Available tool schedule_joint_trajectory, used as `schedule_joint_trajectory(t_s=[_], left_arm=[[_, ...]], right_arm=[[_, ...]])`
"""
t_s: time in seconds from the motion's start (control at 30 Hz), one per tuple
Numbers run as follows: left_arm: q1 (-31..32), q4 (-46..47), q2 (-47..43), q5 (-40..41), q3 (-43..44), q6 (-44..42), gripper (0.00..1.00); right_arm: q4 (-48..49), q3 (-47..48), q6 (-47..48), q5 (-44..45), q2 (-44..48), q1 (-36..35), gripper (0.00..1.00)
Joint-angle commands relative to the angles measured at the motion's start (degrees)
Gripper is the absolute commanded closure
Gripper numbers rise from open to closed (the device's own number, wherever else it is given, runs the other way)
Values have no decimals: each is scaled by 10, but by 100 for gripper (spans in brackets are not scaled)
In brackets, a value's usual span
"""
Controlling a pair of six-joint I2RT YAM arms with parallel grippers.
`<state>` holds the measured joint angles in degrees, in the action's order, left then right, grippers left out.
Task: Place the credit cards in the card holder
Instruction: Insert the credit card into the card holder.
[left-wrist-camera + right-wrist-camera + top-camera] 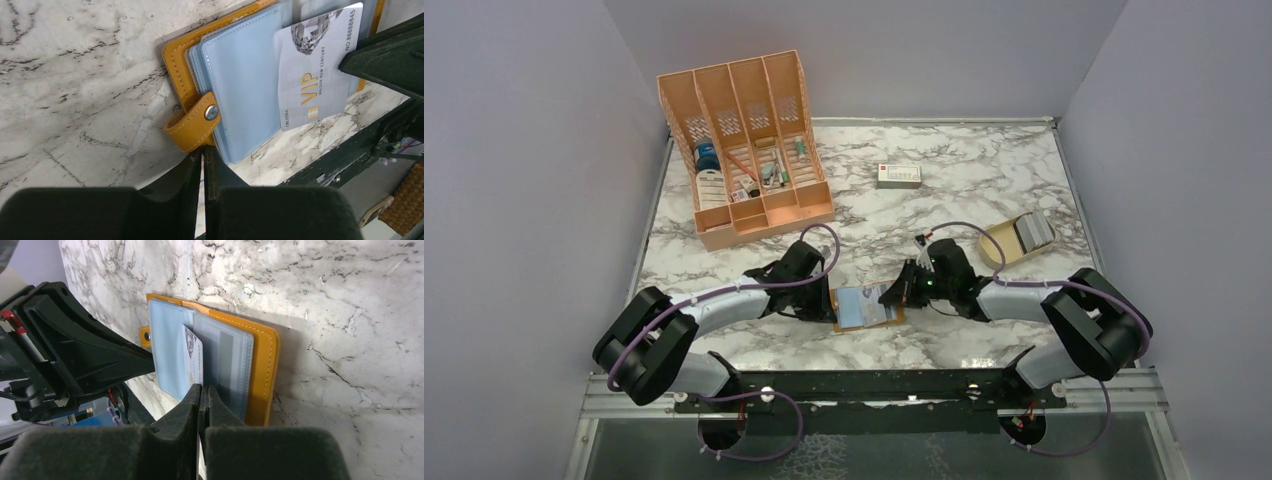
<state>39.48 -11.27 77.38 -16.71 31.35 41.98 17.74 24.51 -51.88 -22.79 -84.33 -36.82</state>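
Right fingers [190,407] pinch "VIP" credit card [315,70] (No 88888845); left fingers [192,175] seemingly pinch card holder [175,65].

left wrist view crops the card holder [175,65]; right gripper [202,390] hides the credit card [194,357] edge.

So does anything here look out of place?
Just the silver credit card: pinched in the right jaws, it lies slightly crooked across the open card holder. Nothing looks spilled or damaged.
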Motion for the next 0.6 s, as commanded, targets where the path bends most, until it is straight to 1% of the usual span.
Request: schedule_joint_trajectory(t_s=[0.0, 0.2, 0.57], left_arm=[[1, 22, 3, -22, -13, 10, 90], [1, 27, 5, -24, -13, 12, 90], [1, 30, 5, -30, -13, 12, 90]], right_arm=[[15, -9, 10, 43, 17, -4, 99], [16, 0, 18, 45, 11, -4, 99], [49, -4, 18, 38, -16, -12, 99]])
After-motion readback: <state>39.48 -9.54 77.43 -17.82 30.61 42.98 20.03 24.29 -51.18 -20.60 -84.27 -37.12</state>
